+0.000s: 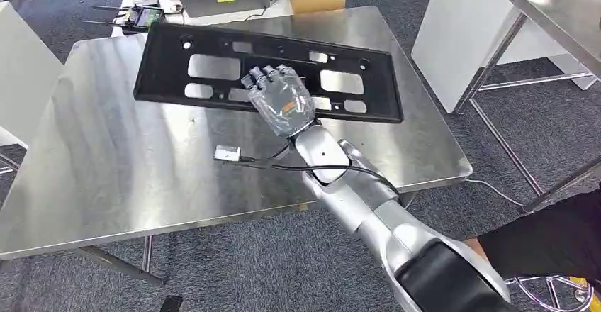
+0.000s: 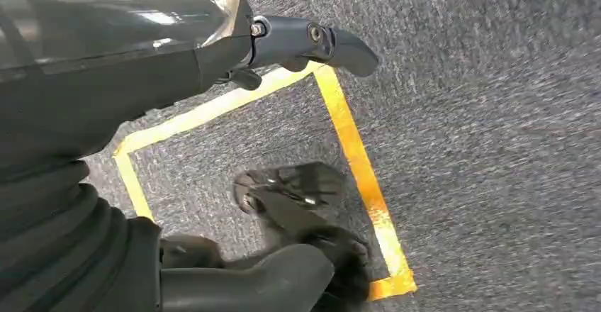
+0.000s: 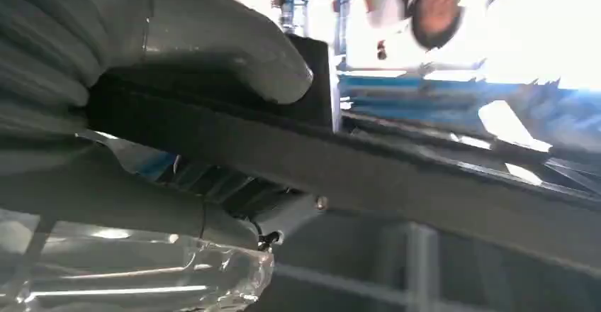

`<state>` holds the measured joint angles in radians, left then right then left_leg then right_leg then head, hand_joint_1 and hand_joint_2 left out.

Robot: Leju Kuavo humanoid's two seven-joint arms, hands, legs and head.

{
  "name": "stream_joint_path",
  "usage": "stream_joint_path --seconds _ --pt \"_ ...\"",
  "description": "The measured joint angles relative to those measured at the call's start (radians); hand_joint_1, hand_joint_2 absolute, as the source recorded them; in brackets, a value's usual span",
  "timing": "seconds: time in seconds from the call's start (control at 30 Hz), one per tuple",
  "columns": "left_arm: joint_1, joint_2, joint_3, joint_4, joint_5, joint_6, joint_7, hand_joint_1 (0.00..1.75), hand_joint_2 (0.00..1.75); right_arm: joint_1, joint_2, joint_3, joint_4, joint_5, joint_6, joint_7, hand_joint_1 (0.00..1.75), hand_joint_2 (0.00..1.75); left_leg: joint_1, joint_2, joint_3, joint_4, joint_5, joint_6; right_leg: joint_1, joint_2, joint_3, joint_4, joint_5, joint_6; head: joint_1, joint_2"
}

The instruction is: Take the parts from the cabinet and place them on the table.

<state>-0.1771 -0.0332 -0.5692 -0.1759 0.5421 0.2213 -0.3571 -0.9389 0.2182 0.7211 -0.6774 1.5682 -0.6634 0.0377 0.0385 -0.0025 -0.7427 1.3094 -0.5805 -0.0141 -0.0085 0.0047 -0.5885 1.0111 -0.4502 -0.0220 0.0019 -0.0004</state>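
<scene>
Fingers (image 1: 268,78) of the right hand (image 1: 282,101) are curled over the near long edge of one black panel (image 1: 212,67), with the thumb (image 3: 234,49) clamped against it. The panel is held just above the bench (image 1: 99,170), stretching well to either side of the fingers. It is judged stiff, light and slotted; the grip near mid-length balances it. One panel, one small metal block (image 1: 227,153) short of the fingers. The left hand (image 2: 298,205) hangs over carpet, fingers open and holding nothing.

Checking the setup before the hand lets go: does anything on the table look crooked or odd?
The black panel, gripped by the right hand, lies skewed to the table edges. A small grey box on a cable lies loose on the table by the wrist.
</scene>
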Motion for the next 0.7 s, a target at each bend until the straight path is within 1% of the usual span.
stream_joint_path --seconds 0.03,0.07,0.1,0.13,0.17,0.2,0.23,0.27,0.3,0.33,0.37,0.4,0.43,0.47,0.5,0.57,0.6,0.63,0.67,0.7 --pt "0.001 0.000 -0.002 0.000 -0.001 -0.001 0.001 0.00 1.75 -0.009 0.003 0.016 0.033 0.000 0.002 -0.016 1.75 1.75 0.000 0.000 -0.021 0.005 0.000 0.002 0.004 0.003 0.010 0.000 -0.008 -0.001 0.001 0.000" --pt "0.001 0.000 -0.004 0.000 -0.005 -0.002 0.000 0.00 1.75 -0.020 0.006 0.031 0.065 -0.001 0.003 -0.035 1.75 1.75 -0.002 0.000 -0.022 -0.030 0.024 0.008 0.009 0.005 0.023 0.000 -0.017 -0.002 0.000 0.000" --pt "0.000 0.001 -0.006 0.000 -0.011 -0.004 0.000 0.00 1.75 -0.030 0.008 0.041 0.091 -0.003 0.003 -0.058 1.75 1.75 -0.006 0.000 -0.007 -0.095 0.070 0.016 0.013 0.006 0.036 0.000 -0.026 -0.001 0.001 0.000" --pt "0.000 0.002 -0.008 0.000 -0.015 -0.009 0.001 0.00 1.75 -0.043 0.015 0.052 0.116 -0.003 0.003 -0.082 1.75 1.75 -0.012 0.000 0.021 -0.184 0.135 0.029 0.017 0.008 0.050 0.000 -0.036 -0.001 0.001 0.000" --pt "0.000 0.003 -0.010 0.000 -0.019 -0.011 0.002 0.00 1.75 -0.053 0.023 0.065 0.137 -0.002 0.003 -0.104 1.75 1.75 -0.019 0.000 0.044 -0.260 0.200 0.044 0.017 0.008 0.057 -0.002 -0.045 -0.002 0.001 0.000" --pt "-0.002 0.006 -0.015 0.000 -0.021 -0.014 0.005 0.00 1.75 -0.062 0.027 0.080 0.161 -0.002 0.005 -0.125 1.75 1.75 -0.025 -0.001 0.044 -0.270 0.199 0.050 0.023 0.010 0.068 -0.004 -0.051 0.004 0.005 0.000" --pt "-0.008 0.006 -0.019 0.000 -0.023 -0.019 0.007 0.00 1.75 -0.071 0.037 0.096 0.183 -0.002 0.013 -0.154 1.75 1.75 -0.031 -0.004 0.054 -0.282 0.185 0.051 0.020 0.014 0.066 -0.008 -0.056 0.010 0.003 0.000" --pt "-0.012 0.006 -0.022 -0.001 -0.023 -0.021 0.012 0.00 1.75 -0.072 0.049 0.108 0.196 -0.002 0.024 -0.180 1.75 1.75 -0.034 -0.005 0.065 -0.284 0.202 0.055 0.021 0.014 0.068 -0.009 -0.059 0.016 0.001 0.000" --pt "-0.014 0.006 -0.024 -0.001 -0.021 -0.024 0.014 0.00 1.75 -0.073 0.061 0.120 0.216 -0.002 0.035 -0.199 1.75 1.75 -0.037 -0.005 0.067 -0.285 0.203 0.056 0.020 0.014 0.071 -0.014 -0.059 0.017 0.000 0.000" --pt "-0.017 0.005 -0.024 -0.002 -0.021 -0.029 0.018 0.00 1.75 -0.075 0.077 0.130 0.226 -0.002 0.050 -0.212 1.75 1.75 -0.035 -0.004 0.075 -0.296 0.208 0.055 0.023 0.014 0.079 -0.023 -0.059 0.017 -0.002 0.000" --pt "-0.018 0.005 -0.024 -0.003 -0.019 -0.032 0.019 0.00 1.75 -0.076 0.082 0.138 0.239 -0.002 0.058 -0.222 1.75 1.75 -0.031 -0.005 0.077 -0.301 0.219 0.043 0.025 0.014 0.081 -0.023 -0.048 0.019 -0.001 0.000" --pt "-0.020 0.006 -0.024 -0.003 -0.019 -0.034 0.021 0.00 1.75 -0.077 0.092 0.149 0.252 -0.002 0.062 -0.225 1.75 1.75 -0.031 -0.006 0.079 -0.301 0.219 0.044 0.025 0.013 0.081 -0.026 -0.047 0.020 -0.001 0.000" --pt "-0.022 0.005 -0.024 -0.003 -0.018 -0.035 0.021 0.00 1.75 -0.078 0.099 0.156 0.261 -0.002 0.066 -0.227 1.75 1.75 -0.032 -0.008 0.079 -0.303 0.214 0.039 0.025 0.013 0.084 -0.027 -0.048 0.020 -0.002 0.000" --pt "-0.023 0.005 -0.024 -0.003 -0.018 -0.035 0.021 0.00 1.75 -0.078 0.100 0.160 0.270 -0.002 0.070 -0.230 1.75 1.75 -0.031 -0.009 0.080 -0.306 0.208 0.032 0.026 0.012 0.084 -0.027 -0.048 0.020 0.000 0.000" --pt "-0.022 0.005 -0.024 -0.003 -0.018 -0.035 0.021 0.00 1.75 -0.077 0.102 0.162 0.276 -0.002 0.071 -0.231 1.75 1.75 -0.030 -0.012 0.078 -0.306 0.205 0.036 0.026 0.012 0.084 -0.027 -0.048 0.020 0.000 0.000" --pt "-0.021 0.004 -0.025 -0.003 -0.018 -0.039 0.021 0.00 1.75 -0.078 0.106 0.170 0.288 -0.003 0.074 -0.239 1.75 1.75 -0.032 -0.013 0.076 -0.306 0.203 0.037 0.026 0.012 0.083 -0.029 -0.051 0.019 0.000 0.000" --pt "-0.021 0.004 -0.025 -0.003 -0.016 -0.044 0.023 0.00 1.75 -0.078 0.107 0.174 0.292 -0.004 0.083 -0.247 1.75 1.75 -0.034 -0.013 0.074 -0.306 0.203 0.038 0.025 0.012 0.085 -0.037 -0.054 0.018 0.000 0.000" --pt "-0.021 0.004 -0.025 -0.003 -0.015 -0.048 0.026 0.00 1.75 -0.078 0.111 0.178 0.297 -0.007 0.101 -0.255 1.75 1.75 -0.037 -0.013 0.073 -0.306 0.202 0.041 0.025 0.012 0.085 -0.049 -0.064 0.016 0.000 0.000" --pt "-0.020 0.004 -0.025 -0.003 -0.014 -0.053 0.029 0.00 1.75 -0.076 0.114 0.182 0.304 -0.007 0.116 -0.258 1.75 1.75 -0.039 -0.012 0.073 -0.306 0.202 0.042 0.025 0.012 0.085 -0.048 -0.061 0.020 -0.003 0.000" --pt "-0.020 0.004 -0.025 -0.003 -0.014 -0.054 0.030 0.00 1.75 -0.074 0.114 0.186 0.310 -0.007 0.128 -0.254 1.75 1.75 -0.039 -0.012 0.074 -0.306 0.201 0.043 0.024 0.012 0.082 -0.048 -0.062 0.020 -0.002 0.000"
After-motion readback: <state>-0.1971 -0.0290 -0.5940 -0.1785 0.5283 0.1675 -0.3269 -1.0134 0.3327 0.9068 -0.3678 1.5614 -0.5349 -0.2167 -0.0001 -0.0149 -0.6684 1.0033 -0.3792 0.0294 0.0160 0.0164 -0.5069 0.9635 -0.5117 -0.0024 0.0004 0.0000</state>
